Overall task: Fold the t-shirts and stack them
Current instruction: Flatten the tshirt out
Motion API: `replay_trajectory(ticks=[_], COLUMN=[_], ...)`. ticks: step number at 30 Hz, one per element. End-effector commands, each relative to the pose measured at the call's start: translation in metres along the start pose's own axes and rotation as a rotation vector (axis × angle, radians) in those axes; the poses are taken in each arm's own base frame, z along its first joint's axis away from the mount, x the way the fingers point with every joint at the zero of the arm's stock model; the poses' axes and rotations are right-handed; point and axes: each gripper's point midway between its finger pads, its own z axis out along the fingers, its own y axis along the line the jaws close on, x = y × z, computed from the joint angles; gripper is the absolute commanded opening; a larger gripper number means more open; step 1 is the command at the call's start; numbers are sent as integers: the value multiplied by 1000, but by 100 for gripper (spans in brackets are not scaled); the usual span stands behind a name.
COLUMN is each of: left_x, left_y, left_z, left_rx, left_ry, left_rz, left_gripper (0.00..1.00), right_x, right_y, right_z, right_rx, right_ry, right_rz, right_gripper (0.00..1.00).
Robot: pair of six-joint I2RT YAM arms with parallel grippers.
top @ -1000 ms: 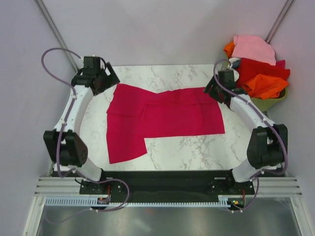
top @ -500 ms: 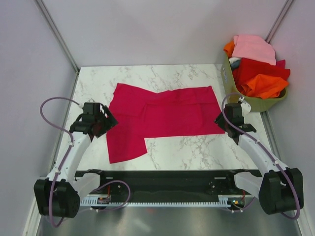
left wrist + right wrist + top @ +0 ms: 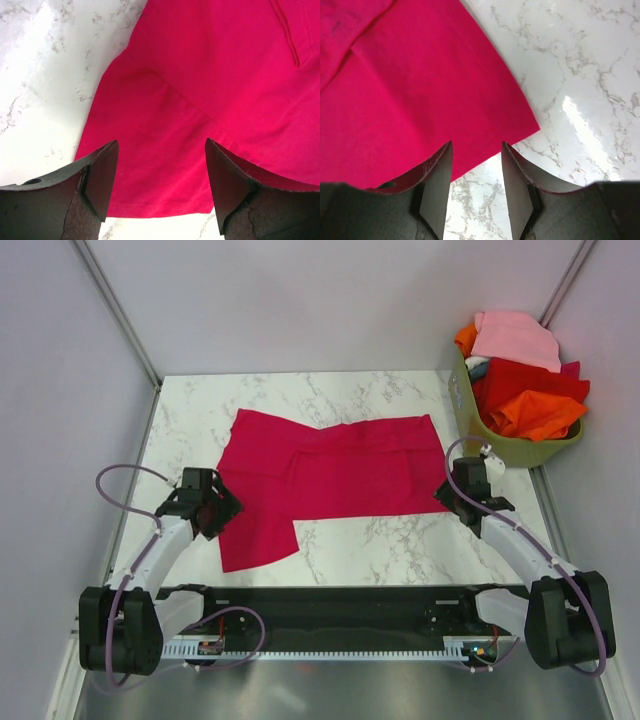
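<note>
A crimson t-shirt (image 3: 330,478) lies flat on the marble table (image 3: 380,540), partly folded, with a flap reaching toward the near left. My left gripper (image 3: 207,512) hovers at that flap's left edge. In the left wrist view the left gripper (image 3: 160,150) is open above the shirt's hem (image 3: 200,75), holding nothing. My right gripper (image 3: 463,486) is at the shirt's near right corner. In the right wrist view the right gripper (image 3: 476,150) is open, narrower, with the shirt's edge (image 3: 410,90) just behind its fingertips and bare marble between the fingers.
An olive-green basket (image 3: 520,451) stands at the back right corner, holding a pink t-shirt (image 3: 515,338), a red one (image 3: 525,380) and an orange one (image 3: 540,412). Grey walls close in the table on three sides.
Both arms have drawn back from the shirt's far corners to its near left edge and near right corner. Both sets of jaws have narrowed. The shirt has not moved.
</note>
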Motion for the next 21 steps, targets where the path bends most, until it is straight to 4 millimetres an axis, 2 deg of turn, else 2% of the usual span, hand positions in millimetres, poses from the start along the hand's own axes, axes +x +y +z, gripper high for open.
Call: replay_trajectory(ticks=[1, 5, 8, 13, 17, 21], left_x=[-12, -15, -16, -16, -14, -13], left_y=[-5, -1, -1, -9, -6, -10], left_z=[8, 14, 21, 31, 44, 57], left_rx=[16, 7, -3, -7, -51, -61], left_ry=[-74, -107, -105, -66, -44, -16], left_rz=[-78, -90, -90, -101, -128, -131], left_gripper=[77, 76, 75, 74, 74, 71], right_x=[0, 1, 0, -3, 5, 9], right_y=[-15, -32, -38, -32, -34, -35], right_z=[6, 12, 19, 31, 43, 50], right_rx=[61, 146, 186, 209, 239, 247], right_ry=[-36, -70, -83, -71, -36, -30], right_rz=[26, 43, 64, 80, 77, 94], right_gripper=[51, 50, 48, 46, 46, 33])
